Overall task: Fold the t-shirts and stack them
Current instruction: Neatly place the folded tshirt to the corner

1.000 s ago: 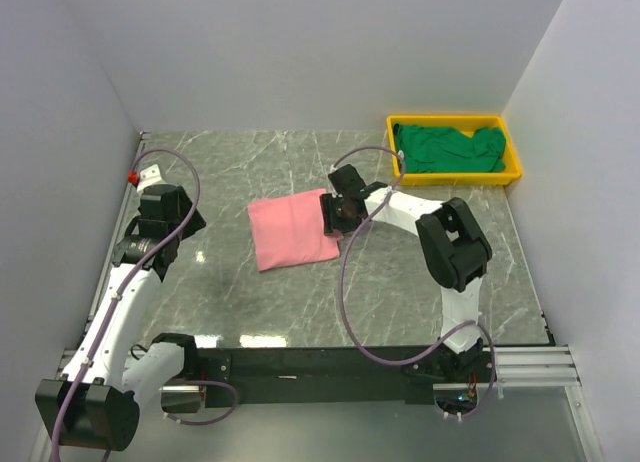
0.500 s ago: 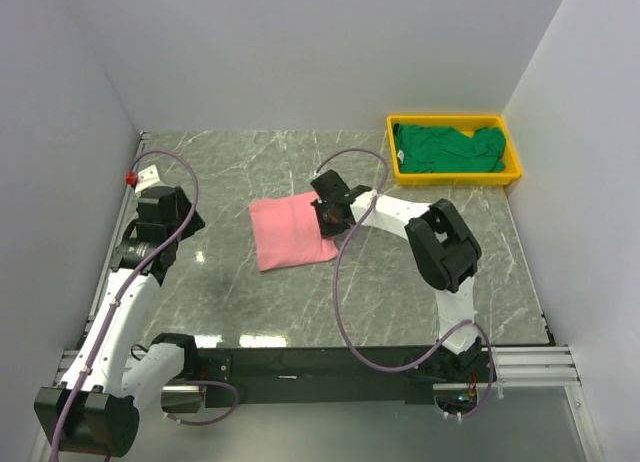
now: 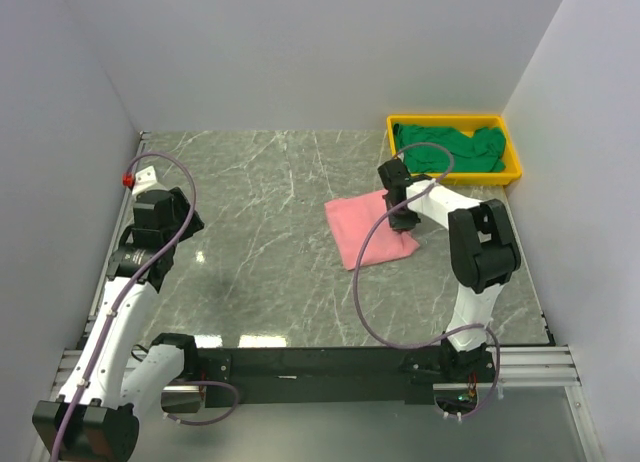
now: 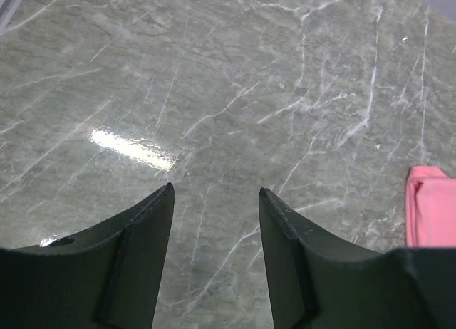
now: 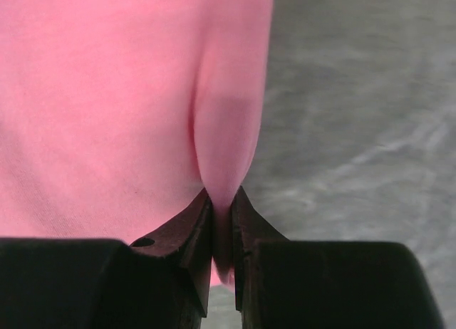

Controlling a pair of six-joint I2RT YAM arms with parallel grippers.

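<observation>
Right wrist view gives you the clearest answer: the right gripper (image 5: 221, 201) is clamped on the pink t-shirt (image 5: 107, 94). Its two dark fingers (image 5: 189, 226) stand almost together, with only a thin pinched ridge of pink cloth between them. That ridge runs up from the fingertips as a soft raised fold. Most of the shirt spreads to the left of the fingers, and bare grey table (image 5: 356, 129) shows to the right of the fold, so you are gripping close to the shirt's edge.

From the top external camera you see the pink t-shirt (image 3: 365, 234) lying as a folded, roughly square pad on the marble table (image 3: 250, 182), right of centre. The right gripper (image 3: 402, 220) sits over its far right part, touching the cloth. The shirt lies on the near side of the yellow tray (image 3: 455, 119) and apart from it. The dark green t-shirt (image 3: 447, 149) lies bunched and unfolded inside that tray.

Your left gripper (image 3: 180, 214) is at the left side of the table, well apart from both shirts. In the left wrist view its fingers (image 4: 142, 229) stand spread with nothing between them, only bare marble and a bright glare patch below the left gripper (image 4: 216, 190). A sliver of the pink t-shirt (image 4: 427, 204) shows at the right edge of that view.
</observation>
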